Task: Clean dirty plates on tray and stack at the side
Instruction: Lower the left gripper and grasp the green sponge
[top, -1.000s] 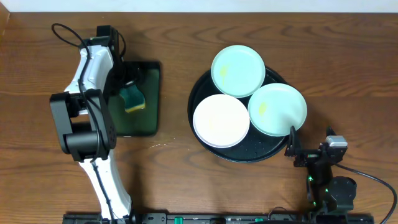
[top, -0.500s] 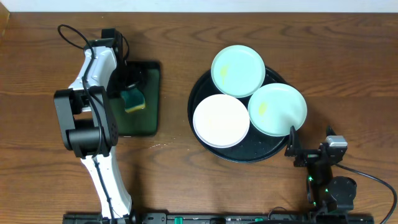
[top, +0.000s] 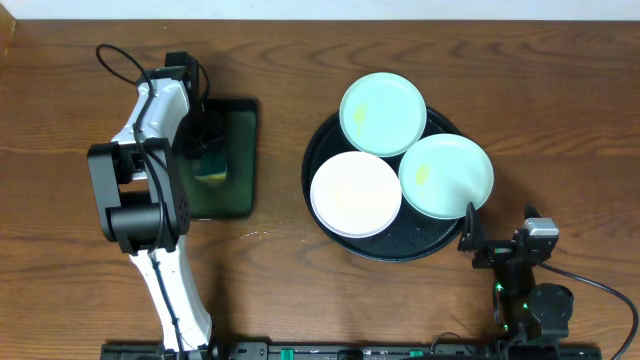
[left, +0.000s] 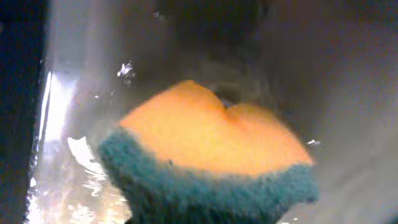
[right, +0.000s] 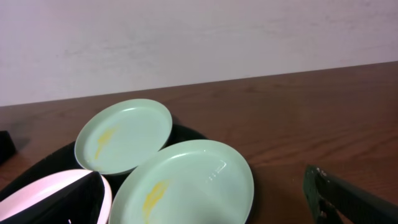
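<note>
Squeezing sponge (left: 211, 149), left claw (top: 208, 158), overhead hides dent

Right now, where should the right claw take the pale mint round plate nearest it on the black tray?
The pale mint round plate: grip its outer right edge, coming low from the right. That edge seems to overhang the round black tray's raised rim, leaving room beneath.

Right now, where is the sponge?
In the overhead view, the sponge is over the small green tray on the left side, mostly hidden under the left arm.
</note>
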